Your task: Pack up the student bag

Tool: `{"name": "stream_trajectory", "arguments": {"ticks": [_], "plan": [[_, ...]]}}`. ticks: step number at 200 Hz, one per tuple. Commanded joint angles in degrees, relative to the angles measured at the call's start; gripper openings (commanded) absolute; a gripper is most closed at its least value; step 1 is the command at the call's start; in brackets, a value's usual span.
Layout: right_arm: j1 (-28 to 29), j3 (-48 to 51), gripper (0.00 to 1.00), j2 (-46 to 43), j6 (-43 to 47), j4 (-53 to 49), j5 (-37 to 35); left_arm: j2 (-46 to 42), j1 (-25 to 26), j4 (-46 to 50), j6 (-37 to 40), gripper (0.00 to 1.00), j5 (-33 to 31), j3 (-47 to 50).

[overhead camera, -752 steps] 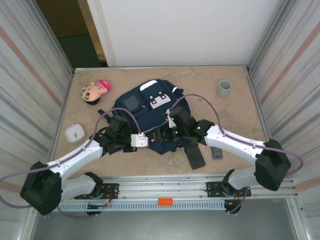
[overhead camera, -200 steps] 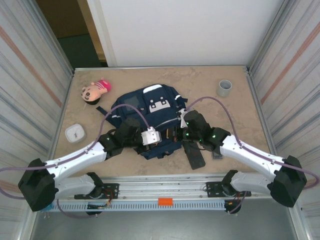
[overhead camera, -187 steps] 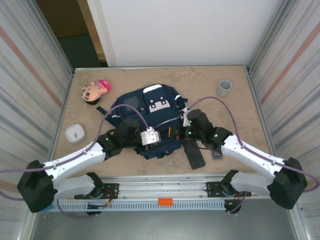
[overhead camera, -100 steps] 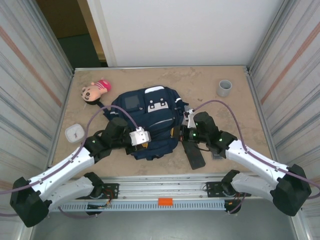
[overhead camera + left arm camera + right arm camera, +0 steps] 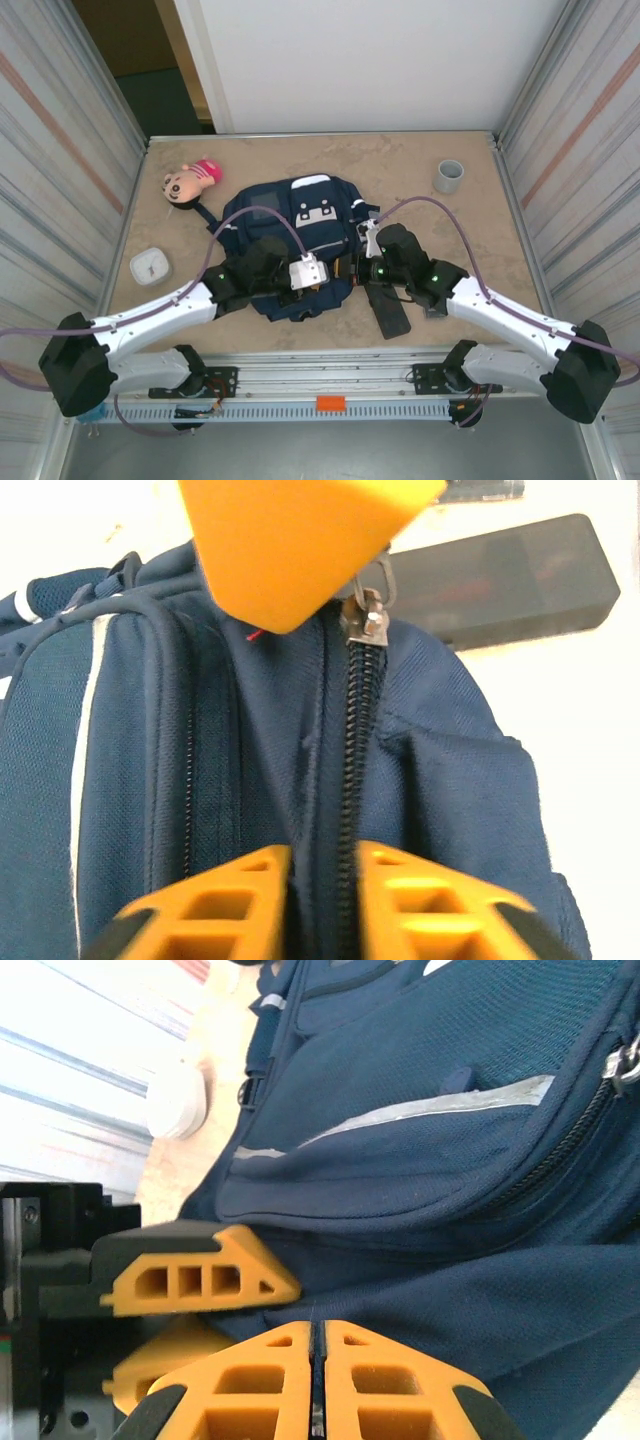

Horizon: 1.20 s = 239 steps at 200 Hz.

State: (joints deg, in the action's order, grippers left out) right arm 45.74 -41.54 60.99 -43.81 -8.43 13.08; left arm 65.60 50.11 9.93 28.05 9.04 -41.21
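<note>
Clamping woven navy student bag (image 5: 262,213), left gripper (image 5: 322,858) fingers, right gripper (image 5: 318,1338) fingers pressed together

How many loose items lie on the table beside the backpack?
4: doll far left, white box left edge, grey cup far right, black case by the right arm; more may hide under it.

On the table (image 5: 400,160) the bag (image 5: 300,225) lies mid-frame, with a doll (image 5: 190,181) near its upper-left corner, a cup (image 5: 449,176) well apart at upper right, a box (image 5: 149,267) at left by the table's edge, and a case (image 5: 390,312) just beside its lower right.
</note>
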Motion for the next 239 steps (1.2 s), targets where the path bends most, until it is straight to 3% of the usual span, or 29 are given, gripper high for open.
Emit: {"name": "stream_trajectory", "arguments": {"ticks": [1, 23, 65, 101, 119, 139, 184, 239], "plan": [[-2.6, -0.7, 0.0, -3.7, 1.3, -0.1, 0.4, -4.2, -2.2, -2.1, -1.2, 0.09, 0.7, 0.7], [-5.9, 3.6, 0.05, -5.9, -1.6, 6.7, 5.5, -10.9, -4.9, -5.7, -2.8, 0.09, 8.6, 4.3], [-5.3, 4.1, 0.08, -4.6, -2.6, 10.8, 9.5, -15.2, -6.6, -9.4, -5.6, 0.07, 8.9, 6.4], [-4.3, 4.8, 0.18, -2.8, -2.9, 10.5, 10.4, -15.0, -7.7, -9.0, -6.1, 0.05, 9.4, 5.7], [-4.2, 5.7, 0.18, -2.9, -3.2, 10.5, 10.2, -15.6, -8.0, -9.7, -6.3, 0.05, 10.0, 5.9], [-4.3, 6.9, 0.1, -2.8, -3.2, 11.5, 10.6, -16.2, -7.9, -10.5, -6.6, 0.05, 10.9, 6.1], [-4.3, 7.8, 0.4, -7.1, 0.1, 8.1, 10.2, -16.6, -8.0, -9.8, -6.4, 0.05, 10.6, 6.0], [-5.9, 4.7, 0.47, -4.8, 7.7, 5.9, 16.4, -16.9, -8.0, -10.8, -6.5, 0.05, 13.1, 6.1]]}}
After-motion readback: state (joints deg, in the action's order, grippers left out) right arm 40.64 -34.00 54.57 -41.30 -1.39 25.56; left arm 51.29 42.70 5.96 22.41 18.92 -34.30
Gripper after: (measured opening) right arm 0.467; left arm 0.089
